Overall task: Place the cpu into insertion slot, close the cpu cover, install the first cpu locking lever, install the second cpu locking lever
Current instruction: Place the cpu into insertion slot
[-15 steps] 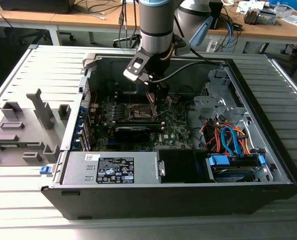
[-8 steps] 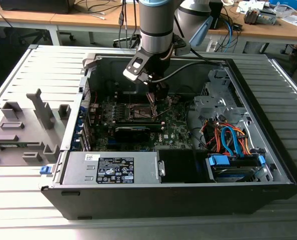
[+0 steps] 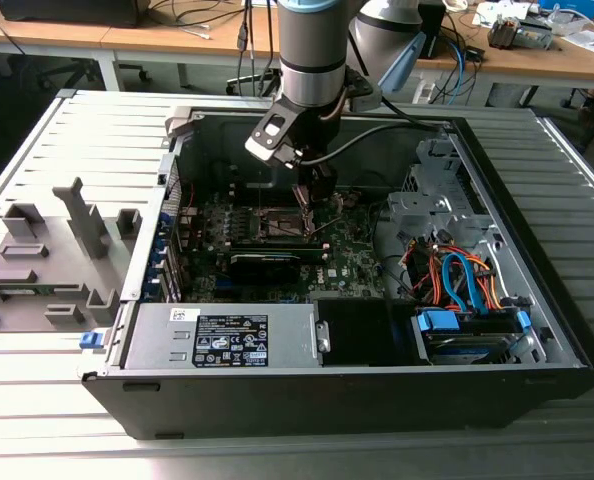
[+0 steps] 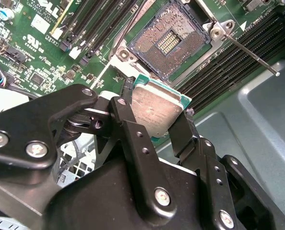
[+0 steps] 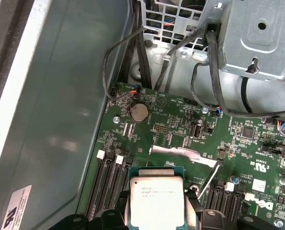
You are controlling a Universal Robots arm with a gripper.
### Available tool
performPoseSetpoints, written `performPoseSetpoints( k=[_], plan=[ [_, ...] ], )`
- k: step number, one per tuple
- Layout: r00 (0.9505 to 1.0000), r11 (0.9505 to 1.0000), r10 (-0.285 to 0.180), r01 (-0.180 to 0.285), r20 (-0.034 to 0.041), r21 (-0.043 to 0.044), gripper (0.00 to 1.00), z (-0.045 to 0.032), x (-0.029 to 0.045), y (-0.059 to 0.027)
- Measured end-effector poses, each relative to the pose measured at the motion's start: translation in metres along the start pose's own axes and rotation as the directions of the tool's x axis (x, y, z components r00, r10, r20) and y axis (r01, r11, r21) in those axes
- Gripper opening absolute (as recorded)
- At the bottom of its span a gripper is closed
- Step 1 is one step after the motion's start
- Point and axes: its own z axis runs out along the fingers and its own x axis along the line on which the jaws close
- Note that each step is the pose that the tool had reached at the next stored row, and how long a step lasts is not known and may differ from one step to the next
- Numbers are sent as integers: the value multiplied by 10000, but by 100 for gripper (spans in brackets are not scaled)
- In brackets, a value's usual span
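Black metal gripper (image 4: 158, 114) sits nearest in both wrist views, its jaws closed on two opposite edges of the small flat square cpu (image 4: 154, 108) with a plain silver-grey metal top and a thin green rim; the chip hangs in the air, tilted a little in the second wrist view, just beside the insertion slot (image 4: 169, 40) and not yet in it. That square socket, silver rim around a dark brownish field of contacts, lies bare and uncovered; a thin silver metal locking lever (image 4: 250, 52) stands swung out beside one corner.

By my judgement the cpu is light and quite stiff, its metal top slick, its underside and the socket contacts easily damaged; the edges, where it is held now, look the right place to take it, and it should go down level, without force.

Beyond the socket run long narrow black memory slots (image 4: 229, 62) on the green motherboard (image 5: 181, 129); a round silver coin battery (image 5: 140, 112) lies farther on, then the perforated grey metal drive cage (image 5: 257, 33).

Several lines of dark print cross the cpu top in the first wrist view; white lettering marks the board; a white sticker (image 5: 17, 206) sits on the grey case wall; in the exterior view a black label (image 3: 227, 340) covers part of the grey power supply; I leave all of it unread.
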Motion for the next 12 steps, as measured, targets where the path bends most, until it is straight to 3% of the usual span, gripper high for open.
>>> performPoseSetpoints(
  k=[12],
  plan=[
    [9997, 9997, 246, -246, 22, -5, 54, 0, 0, 0]
  ],
)
